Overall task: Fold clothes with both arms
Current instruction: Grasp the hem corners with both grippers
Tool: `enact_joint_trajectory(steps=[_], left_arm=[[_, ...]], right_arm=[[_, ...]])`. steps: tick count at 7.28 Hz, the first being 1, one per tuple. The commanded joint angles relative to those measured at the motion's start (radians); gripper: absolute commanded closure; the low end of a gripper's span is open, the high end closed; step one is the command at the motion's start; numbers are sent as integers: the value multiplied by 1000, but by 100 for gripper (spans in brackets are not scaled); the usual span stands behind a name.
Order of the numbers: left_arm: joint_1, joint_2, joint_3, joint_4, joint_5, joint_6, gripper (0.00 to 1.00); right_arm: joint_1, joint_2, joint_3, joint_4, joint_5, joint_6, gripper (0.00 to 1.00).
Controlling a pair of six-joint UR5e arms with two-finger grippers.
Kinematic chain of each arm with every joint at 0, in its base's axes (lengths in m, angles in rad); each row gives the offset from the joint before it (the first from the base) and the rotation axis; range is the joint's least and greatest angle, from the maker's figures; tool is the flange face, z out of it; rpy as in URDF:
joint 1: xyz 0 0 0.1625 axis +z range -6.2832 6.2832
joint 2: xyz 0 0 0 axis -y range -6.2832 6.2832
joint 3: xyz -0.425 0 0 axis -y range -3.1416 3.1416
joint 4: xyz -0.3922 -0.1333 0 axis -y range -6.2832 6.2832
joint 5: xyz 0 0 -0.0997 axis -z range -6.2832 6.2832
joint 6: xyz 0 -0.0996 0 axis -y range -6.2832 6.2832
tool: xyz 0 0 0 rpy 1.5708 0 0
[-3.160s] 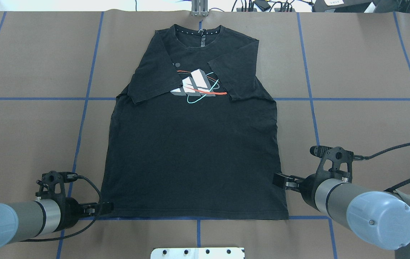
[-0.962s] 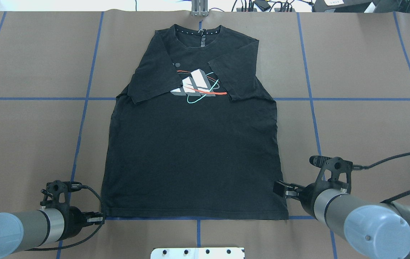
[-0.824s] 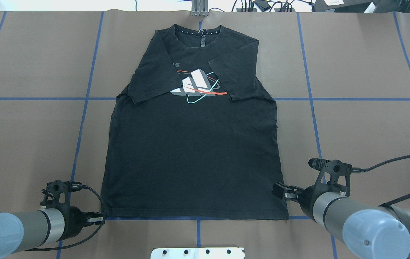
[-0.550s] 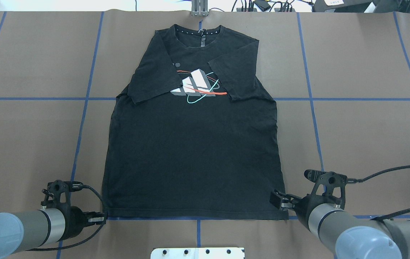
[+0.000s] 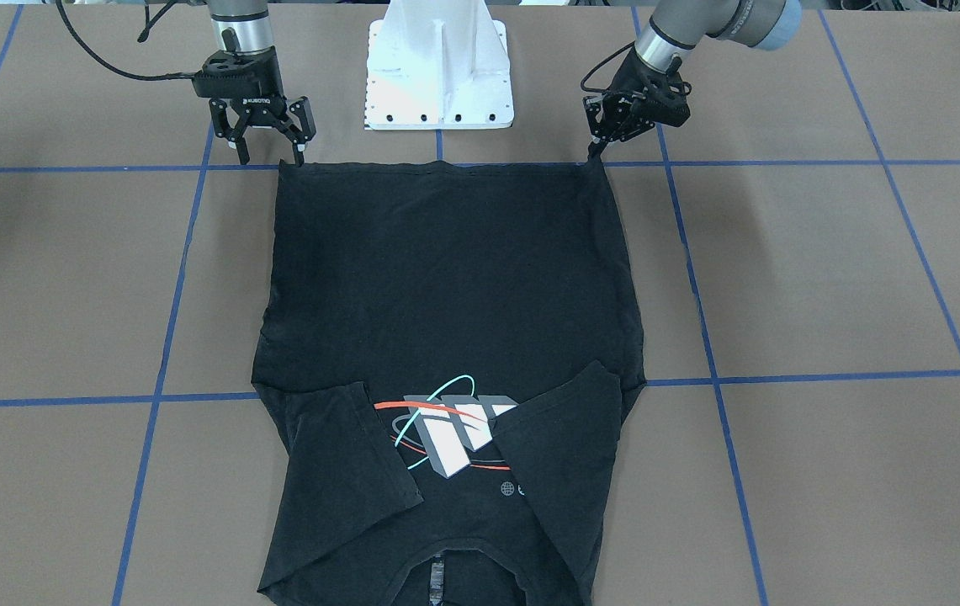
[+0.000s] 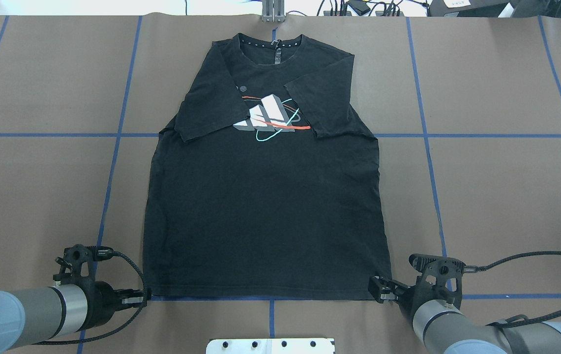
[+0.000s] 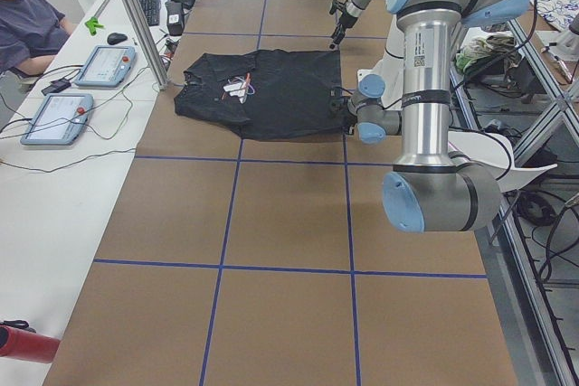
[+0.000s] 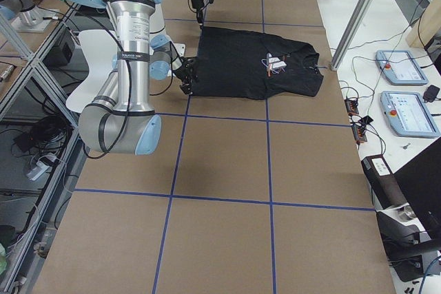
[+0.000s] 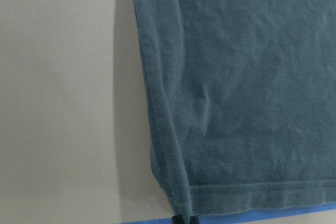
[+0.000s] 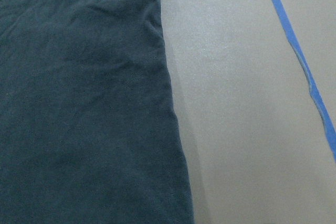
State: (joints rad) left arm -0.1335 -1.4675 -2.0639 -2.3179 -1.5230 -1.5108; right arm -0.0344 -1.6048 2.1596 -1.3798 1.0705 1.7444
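The black T-shirt [image 6: 265,221] lies flat and face up on the brown table, collar at the far side. Both short sleeves are folded in over the white, red and teal print [image 6: 268,118]. My left gripper [image 6: 145,296] is at the near left hem corner, shut on that corner; the left wrist view shows the hem [image 9: 247,190] right at its fingertips. My right gripper [image 5: 271,156] is open, its jaws standing over the near right hem corner [image 5: 282,165]. The right wrist view shows only the shirt's side edge [image 10: 170,108] and bare table.
The white pedestal base [image 5: 437,76] stands just on the near side of the hem, between the arms. Blue tape lines [image 6: 113,162] cross the brown table cover. Cables and a metal bracket [image 6: 273,12] sit at the far edge. A person [image 7: 27,24] sits at a side desk with tablets [image 7: 99,65].
My right gripper has lowered at the shirt's near right hem corner. My left gripper earlier dropped to the left hem corner and has since held there, nudging the corner slightly inward.
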Motion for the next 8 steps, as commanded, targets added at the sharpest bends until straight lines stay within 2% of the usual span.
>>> enact_joint_trajectory(steps=[1,3,6,7,8], left_arm=[[0,-1,-5,0,0,0,100],[0,1,-5,0,0,0,100],[0,-1,-5,0,-2,0,100],[0,-1,-5,0,-2,0,100],[0,-1,-5,0,-2,0,100]], right_arm=[[-51,0,-21,2,-44,58,31],[-67,3,-32,2,-49,58,42],[-71,9,-49,4,-46,53,43],[-73,11,-53,5,-46,53,47],[-74,13,-53,5,-44,52,56]])
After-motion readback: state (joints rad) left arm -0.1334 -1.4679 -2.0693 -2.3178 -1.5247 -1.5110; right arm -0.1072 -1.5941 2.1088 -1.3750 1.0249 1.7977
